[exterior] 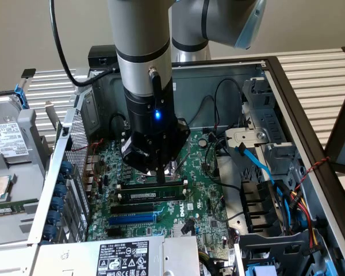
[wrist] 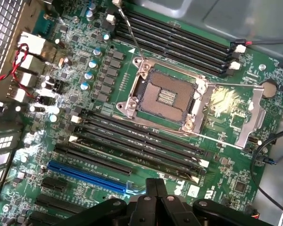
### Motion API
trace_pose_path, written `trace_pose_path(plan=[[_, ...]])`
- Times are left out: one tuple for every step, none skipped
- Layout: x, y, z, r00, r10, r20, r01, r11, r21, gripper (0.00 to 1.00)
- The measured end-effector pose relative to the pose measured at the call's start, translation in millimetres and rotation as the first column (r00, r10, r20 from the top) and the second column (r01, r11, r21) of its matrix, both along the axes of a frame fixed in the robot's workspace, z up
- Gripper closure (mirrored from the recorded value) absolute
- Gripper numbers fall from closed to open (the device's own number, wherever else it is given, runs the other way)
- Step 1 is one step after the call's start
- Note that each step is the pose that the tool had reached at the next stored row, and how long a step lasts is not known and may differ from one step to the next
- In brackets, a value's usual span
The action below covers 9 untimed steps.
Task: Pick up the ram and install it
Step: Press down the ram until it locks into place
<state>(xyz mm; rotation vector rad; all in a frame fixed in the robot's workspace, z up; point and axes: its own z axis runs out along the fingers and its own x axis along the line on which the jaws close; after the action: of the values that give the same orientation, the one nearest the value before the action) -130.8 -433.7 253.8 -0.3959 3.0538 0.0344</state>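
Pale walls and slatted white panels stand behind an open computer case [exterior: 287, 86]. Inside it lies a green motherboard [exterior: 210, 198]. The robot's gripper [exterior: 161, 175] hangs low over the board with its fingers pressed together, holding nothing. Just below its tip, the ram [exterior: 152, 196] sits upright in a black slot, its pale label facing the outside camera. A blue slot [exterior: 132, 219] lies a little further from the gripper. Behind the gripper sits the open chip socket [wrist: 165, 96].
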Motion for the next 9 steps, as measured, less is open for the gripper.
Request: trace_pose_path(plan=[[0.0,0.0,-0.2,0.9999,-0.017,0.0,0.017,0.9999,0.0001,0.89],[0.0,0.0,-0.3,0.9994,-0.034,-0.0002,0.034,0.9994,0.0,0.89],[0.0,0.0,-0.5,0.9987,-0.051,-0.0003,0.051,0.9987,0.0001,0.89],[0.0,0.0,-0.6,0.9977,-0.067,-0.0004,0.067,0.9977,0.0,0.89],[0.0,0.0,-0.7,0.9965,-0.084,-0.0004,0.084,0.9965,0.0001,0.89],[0.0,0.0,-0.9,0.9949,-0.1,-0.0006,0.1,0.9949,0.0001,0.89],[0.0,0.0,-1.0,0.9931,-0.118,-0.0007,0.118,0.9931,0.0,0.89],[0.0,0.0,-1.1,0.9911,-0.133,-0.0008,0.133,0.9911,0.0,0.89],[0.0,0.0,-1.2,0.9885,-0.151,-0.0009,0.151,0.9885,0.0,0.89]])
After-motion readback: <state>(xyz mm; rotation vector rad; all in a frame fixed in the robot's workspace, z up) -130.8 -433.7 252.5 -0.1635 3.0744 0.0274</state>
